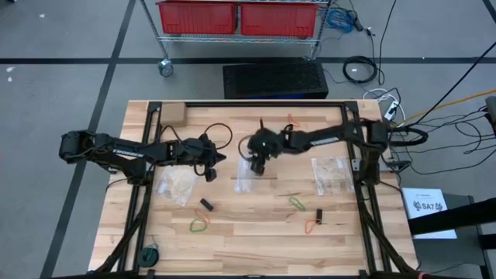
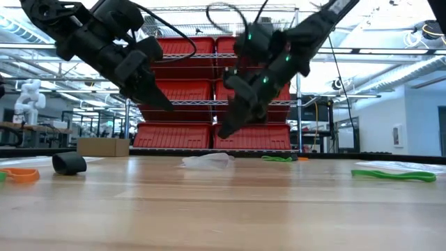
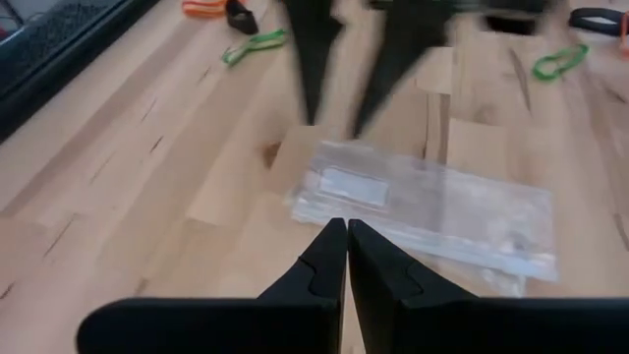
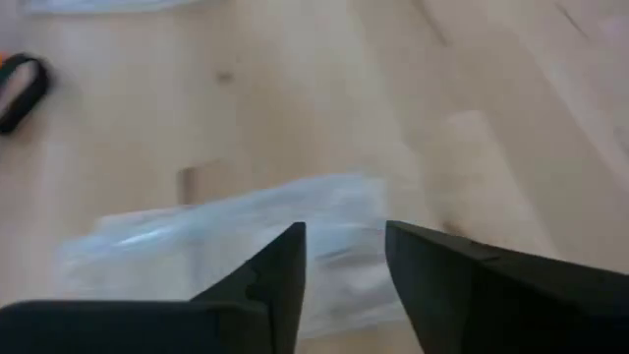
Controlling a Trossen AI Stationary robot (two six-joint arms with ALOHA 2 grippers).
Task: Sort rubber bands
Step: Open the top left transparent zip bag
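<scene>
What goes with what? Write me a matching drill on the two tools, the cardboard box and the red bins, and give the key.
Things:
1. left tool
2. right tool
3. cardboard box
4. red bins

Places or states:
A. open, above the middle bag
B. on the wire shelf beyond the table
C. shut, holding nothing
D. on the table's corner by the shelf, left arm's side

Pairs: 1-C, 2-A, 3-D, 4-B
</scene>
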